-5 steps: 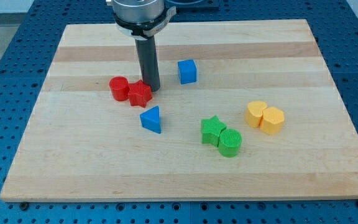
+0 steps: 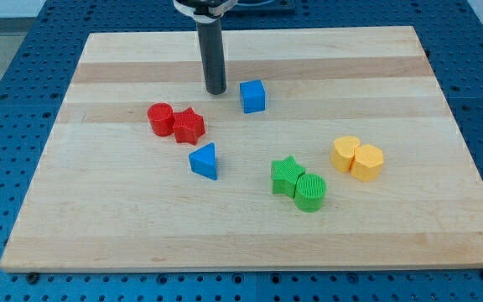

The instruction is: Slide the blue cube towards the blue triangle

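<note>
The blue cube [image 2: 253, 96] sits on the wooden board [image 2: 250, 235] a little above the middle. The blue triangle [image 2: 204, 161] lies below it and to the left. My tip [image 2: 215, 91] is just left of the blue cube, a small gap between them, and above the red blocks.
A red cylinder [image 2: 160, 118] and a red star [image 2: 189, 126] touch each other at the left. A green star [image 2: 287, 175] and a green cylinder [image 2: 310, 193] sit right of the triangle. Two yellow blocks [image 2: 358, 157] lie at the right.
My tip has moved up and slightly right, away from the red star and level with the blue cube. No block has moved.
</note>
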`<control>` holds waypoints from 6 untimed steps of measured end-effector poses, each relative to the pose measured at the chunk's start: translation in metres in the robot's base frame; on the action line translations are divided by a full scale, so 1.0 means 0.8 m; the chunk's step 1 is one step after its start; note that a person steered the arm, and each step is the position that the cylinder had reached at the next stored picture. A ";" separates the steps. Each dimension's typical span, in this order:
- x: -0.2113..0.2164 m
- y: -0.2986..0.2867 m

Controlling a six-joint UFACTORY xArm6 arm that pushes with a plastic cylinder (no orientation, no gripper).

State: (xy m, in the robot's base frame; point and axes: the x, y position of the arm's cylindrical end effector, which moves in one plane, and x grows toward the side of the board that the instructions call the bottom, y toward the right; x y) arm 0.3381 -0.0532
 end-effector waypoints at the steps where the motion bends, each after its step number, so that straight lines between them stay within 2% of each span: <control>1: 0.000 0.019; 6: -0.010 0.085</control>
